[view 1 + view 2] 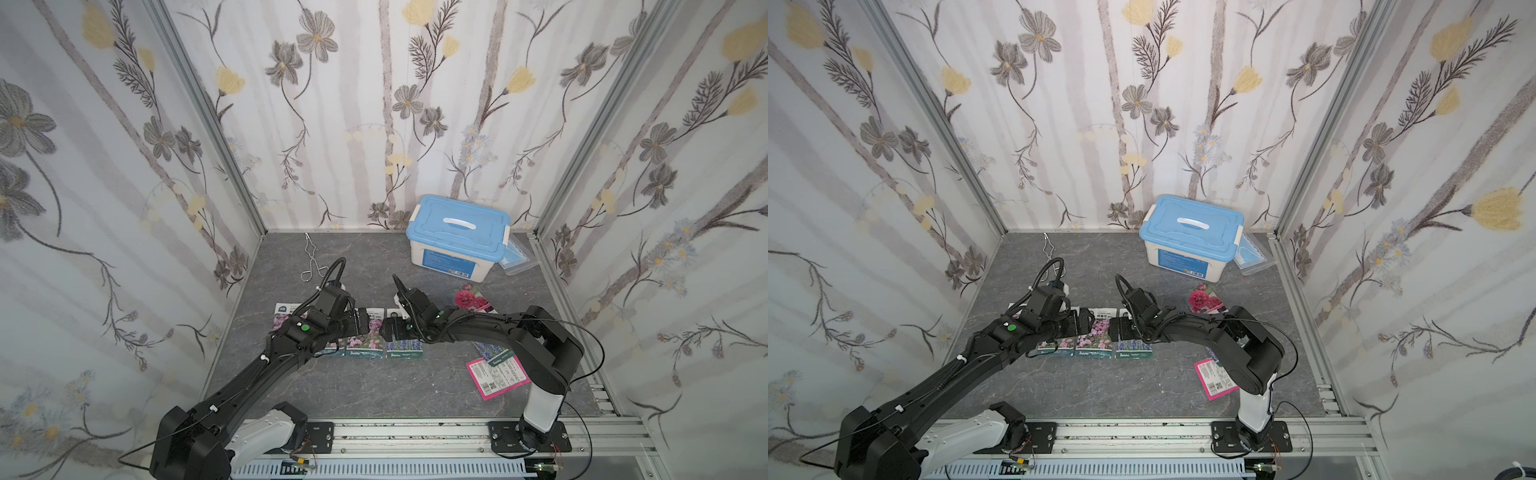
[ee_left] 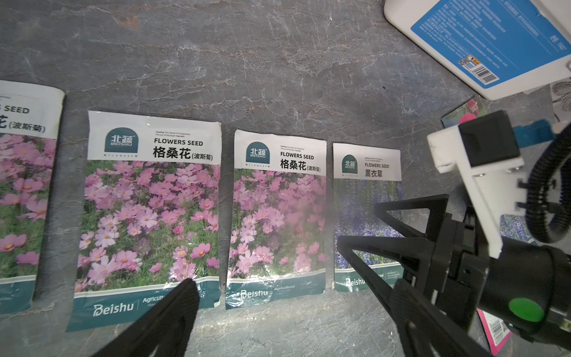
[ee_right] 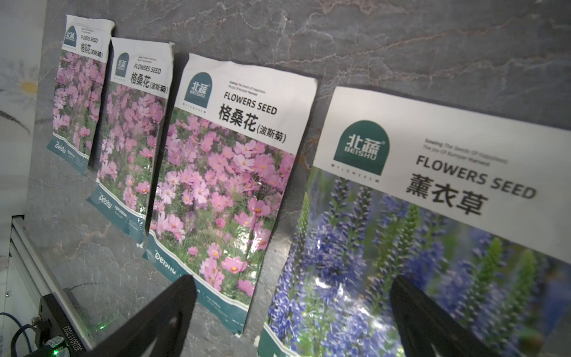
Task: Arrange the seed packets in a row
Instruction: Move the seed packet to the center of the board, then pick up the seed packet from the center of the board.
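Looking down in both top views, I see a grey marbled tabletop point(image 1: 374, 386) with a row of four flat rectangular seed packets near its middle, running from 9 o'clock toward 3 o'clock. Three are pink-flower seed packets point(image 1: 360, 341), partly under the left arm. The last, at the 3 o'clock end, is a purple-blue lavender seed packet point(image 1: 402, 345). The left gripper point(image 1: 363, 323) and the right gripper point(image 1: 390, 328) hang over the row, facing each other and near. A magenta carnation seed packet point(image 1: 471, 300) lies apart at 3 o'clock. A pink text-printed seed packet point(image 1: 496, 376) lies at 4 o'clock, touching a second lavender seed packet point(image 1: 492, 356) beside the right arm. A white plastic box with a blue lid point(image 1: 457, 241) stands at 1 o'clock, and thin metal tongs point(image 1: 309, 257) lie at 11 o'clock.

In the left wrist view the four packets lie side by side, picture side up, with thin strips of table between them. The left gripper point(image 2: 293, 286) has its black fingers spread wide and holds nothing. The right gripper point(image 2: 357, 225) is above the lavender packet, also spread and empty.

In the right wrist view the right gripper point(image 3: 292, 281) has its jaws far apart above the same lavender packet, with the pink ones beside it.
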### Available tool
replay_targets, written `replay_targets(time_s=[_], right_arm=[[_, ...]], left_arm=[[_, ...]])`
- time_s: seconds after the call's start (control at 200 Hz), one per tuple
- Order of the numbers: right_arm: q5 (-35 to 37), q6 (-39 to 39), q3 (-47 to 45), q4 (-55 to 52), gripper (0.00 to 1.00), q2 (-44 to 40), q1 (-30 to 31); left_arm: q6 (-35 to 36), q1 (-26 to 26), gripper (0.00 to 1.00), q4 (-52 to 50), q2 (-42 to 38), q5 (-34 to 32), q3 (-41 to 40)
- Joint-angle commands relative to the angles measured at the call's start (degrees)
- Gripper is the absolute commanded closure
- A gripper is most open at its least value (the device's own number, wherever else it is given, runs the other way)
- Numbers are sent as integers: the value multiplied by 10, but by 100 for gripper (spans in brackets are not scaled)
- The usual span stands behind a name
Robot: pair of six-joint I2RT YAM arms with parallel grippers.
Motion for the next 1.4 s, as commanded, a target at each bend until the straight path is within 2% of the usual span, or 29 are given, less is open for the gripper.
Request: replay_targets(time_s=[0.0,0.205,0.36,0.505,0.595,0.724,0.834,1.049,1.394], right_arm=[[17,3,3,-2,0,-31,-7],[43,4,-62,-24,0,-158,-50],[47,11,-195,-30,0,-309,-160],[38,10,-302,-51,0,-445,-280],[30,3,-337,-64,0,-495,-342],[-27,-17,-358,-62,0,-493,-426],[-64,-19,-367,-44,0,-466,-462],[-105,-13,-375,-15,0,-429,-484],[-127,19,-399,13,0,-405,-512]], left_arm=[[-5,0,0,12,3,-4,8],[-6,-7,0,32,29,8,25],[2,-72,0,81,99,-2,62],[7,-150,0,148,225,23,118],[4,-190,0,175,307,37,170],[-13,-230,1,214,409,67,236],[-41,-249,2,256,474,97,276],[-80,-269,4,301,560,119,331],[-99,-283,8,318,626,118,377]])
